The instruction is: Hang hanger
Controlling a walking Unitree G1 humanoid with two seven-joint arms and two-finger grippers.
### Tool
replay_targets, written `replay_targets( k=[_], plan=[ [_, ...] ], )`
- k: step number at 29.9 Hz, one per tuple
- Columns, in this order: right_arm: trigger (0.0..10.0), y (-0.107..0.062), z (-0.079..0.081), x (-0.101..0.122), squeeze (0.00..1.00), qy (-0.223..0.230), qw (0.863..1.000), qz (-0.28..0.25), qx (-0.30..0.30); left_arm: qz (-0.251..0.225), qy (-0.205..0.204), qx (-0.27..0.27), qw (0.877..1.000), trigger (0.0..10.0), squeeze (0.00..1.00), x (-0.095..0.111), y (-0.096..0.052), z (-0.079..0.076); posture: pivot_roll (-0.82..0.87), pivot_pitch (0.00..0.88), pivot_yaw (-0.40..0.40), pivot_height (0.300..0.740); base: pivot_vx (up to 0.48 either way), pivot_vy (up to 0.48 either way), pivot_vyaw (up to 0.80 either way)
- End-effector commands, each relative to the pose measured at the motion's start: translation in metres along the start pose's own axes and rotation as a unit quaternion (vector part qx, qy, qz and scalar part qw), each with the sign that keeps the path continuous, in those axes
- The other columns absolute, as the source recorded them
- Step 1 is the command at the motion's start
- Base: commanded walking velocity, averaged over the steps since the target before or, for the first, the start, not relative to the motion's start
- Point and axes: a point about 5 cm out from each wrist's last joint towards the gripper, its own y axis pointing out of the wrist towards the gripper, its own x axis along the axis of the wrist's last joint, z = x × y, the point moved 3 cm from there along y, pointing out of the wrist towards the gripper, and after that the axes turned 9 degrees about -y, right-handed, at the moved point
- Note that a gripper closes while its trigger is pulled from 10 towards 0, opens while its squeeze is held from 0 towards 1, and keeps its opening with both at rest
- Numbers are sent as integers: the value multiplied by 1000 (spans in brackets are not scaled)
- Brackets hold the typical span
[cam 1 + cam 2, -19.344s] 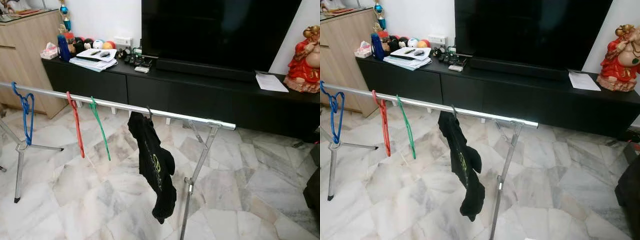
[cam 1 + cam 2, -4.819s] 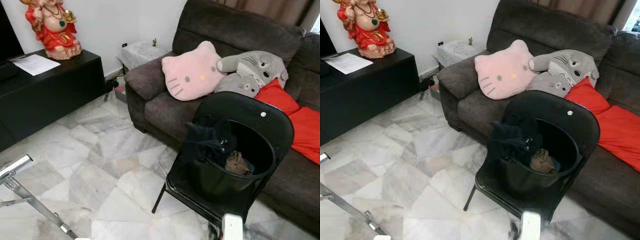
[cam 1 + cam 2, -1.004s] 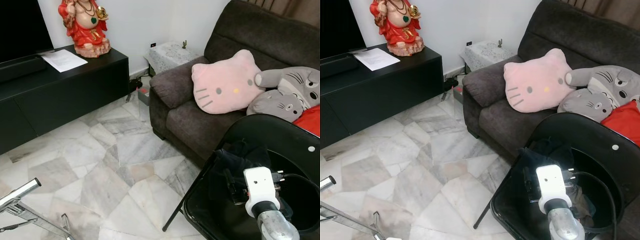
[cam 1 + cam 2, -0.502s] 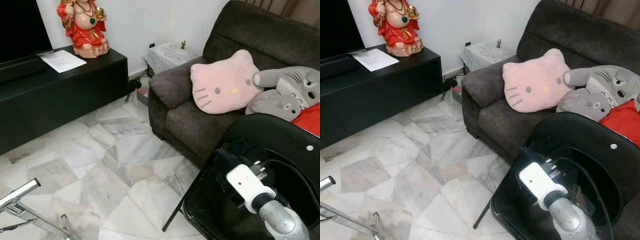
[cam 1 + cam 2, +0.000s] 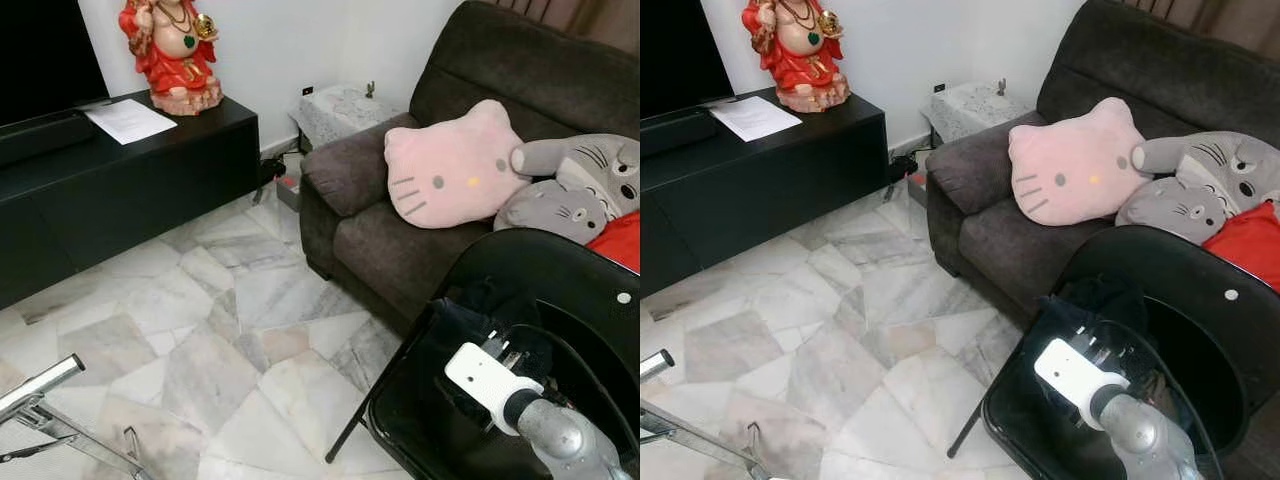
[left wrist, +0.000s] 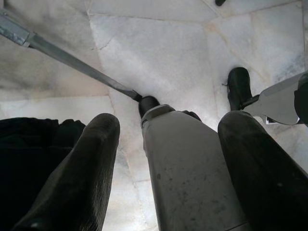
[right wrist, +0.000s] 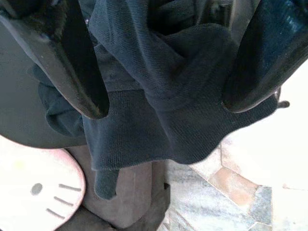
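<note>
A dark garment [image 5: 478,303] lies bunched over the near rim of a black bucket [image 5: 1188,335], which stands on a black chair [image 5: 560,268]. My right arm reaches down to it, its white wrist camera [image 5: 487,372] just in front of the cloth. In the right wrist view my right gripper [image 7: 163,107] is open, its fingers [image 7: 72,62] standing either side of a fold of the navy garment [image 7: 163,72]. My left gripper [image 6: 168,120] hangs open over the floor, nothing held. The end of the silver clothes rack [image 5: 35,385] shows at the lower left.
A dark sofa [image 5: 370,205] with a pink cat pillow [image 5: 450,170] and grey plush [image 5: 570,180] stands right behind the chair. A black TV console [image 5: 130,170] with a red statue [image 5: 175,50] runs along the left wall. Marble floor [image 5: 230,320] lies between.
My right wrist has tilted from pointing upward to leaning left and has risen higher near the garment on the bucket rim. The view has shifted only slightly.
</note>
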Motion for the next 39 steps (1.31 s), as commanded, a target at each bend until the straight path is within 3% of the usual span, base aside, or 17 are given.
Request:
replay_targets(
  k=[1,2,3,4,22,39],
  plan=[
    [10000,2,-1,-1,0,-1,1000,0,4,24,10,2,1000,10000,0,-11,-3,5,-192,114,-27,740,0,0,0],
    [10000,2,-1,-1,0,-1,1000,0,4,24,10,2,1000,10000,0,-11,-3,5,-192,114,-27,740,0,0,0],
    [1098,4,-1,1,0,0,1000,-3,4,26,11,5,1000,10000,0,-13,-4,11,-190,116,-26,740,0,0,0],
    [0,5,-2,3,0,6,1000,-6,5,27,12,6,1000,10000,0,-14,-5,14,-189,117,-26,740,0,0,0],
    [0,6,0,4,0,7,1000,-4,4,29,24,-1,999,10000,0,-15,-5,10,-191,134,-26,740,0,0,0],
    [0,-2,-5,-10,0,14,999,36,-17,30,29,-3,999,10000,0,-15,-4,8,-199,111,-34,740,0,0,0]
  ],
)
